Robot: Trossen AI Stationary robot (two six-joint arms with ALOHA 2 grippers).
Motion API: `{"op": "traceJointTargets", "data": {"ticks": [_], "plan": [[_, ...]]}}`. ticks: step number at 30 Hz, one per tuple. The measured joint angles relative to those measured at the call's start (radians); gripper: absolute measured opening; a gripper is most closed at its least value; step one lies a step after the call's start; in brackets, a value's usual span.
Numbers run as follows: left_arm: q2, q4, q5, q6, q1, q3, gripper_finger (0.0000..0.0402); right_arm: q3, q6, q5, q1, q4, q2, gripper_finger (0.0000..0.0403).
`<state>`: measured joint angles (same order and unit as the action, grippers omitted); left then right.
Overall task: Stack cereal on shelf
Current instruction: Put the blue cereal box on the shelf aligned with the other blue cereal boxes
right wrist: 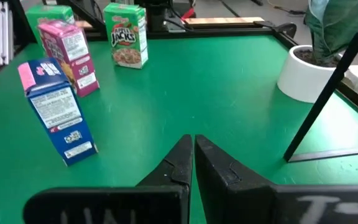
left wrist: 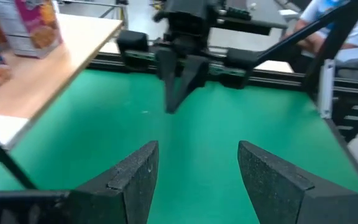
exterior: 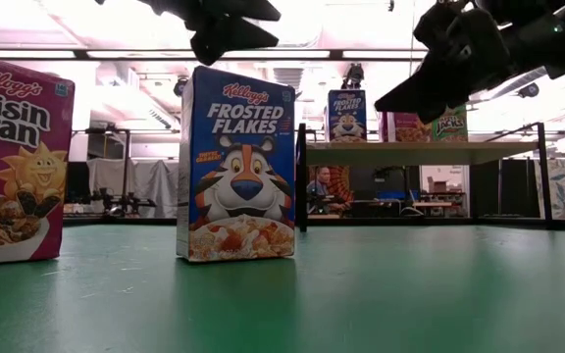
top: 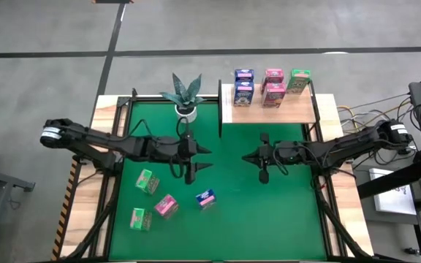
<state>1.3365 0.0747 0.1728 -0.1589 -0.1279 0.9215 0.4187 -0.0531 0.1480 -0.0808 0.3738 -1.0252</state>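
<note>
In the high view, lower left of centre, four cereal boxes wait on the green mat: two green, a pink and the blue box. My left gripper hangs above them, fingers spread and empty. I judge them light, stiff, slick cardboard; I'd pinch the broad faces at mid-height. My right gripper hovers mid-mat, pressed together, holding nothing. Upper right, five boxes already stand on the shelf.

Robotics lab: framed test table, concrete floor.
</note>
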Motion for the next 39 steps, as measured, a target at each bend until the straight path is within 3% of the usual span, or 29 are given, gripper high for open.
{"op": "traceJointTargets", "data": {"ticks": [10,15,27,39], "plan": [[0.0,0.029,0.004,-0.063,-0.126,-0.001,0.0204,0.041,0.017,-0.045,-0.032,0.021,-0.022,0.0009],[0.011,0.067,0.072,-0.068,-0.195,-0.001,0.0204,0.107,0.091,-0.046,-0.106,0.079,-0.112,0.0009],[0.03,0.02,0.098,-0.215,-0.331,-0.001,0.0204,0.3,0.201,-0.044,-0.197,0.074,-0.323,0.0009],[0.03,0.004,0.135,-0.182,-0.347,-0.001,0.0204,0.426,0.166,-0.044,-0.196,0.045,-0.48,0.0025]]}}
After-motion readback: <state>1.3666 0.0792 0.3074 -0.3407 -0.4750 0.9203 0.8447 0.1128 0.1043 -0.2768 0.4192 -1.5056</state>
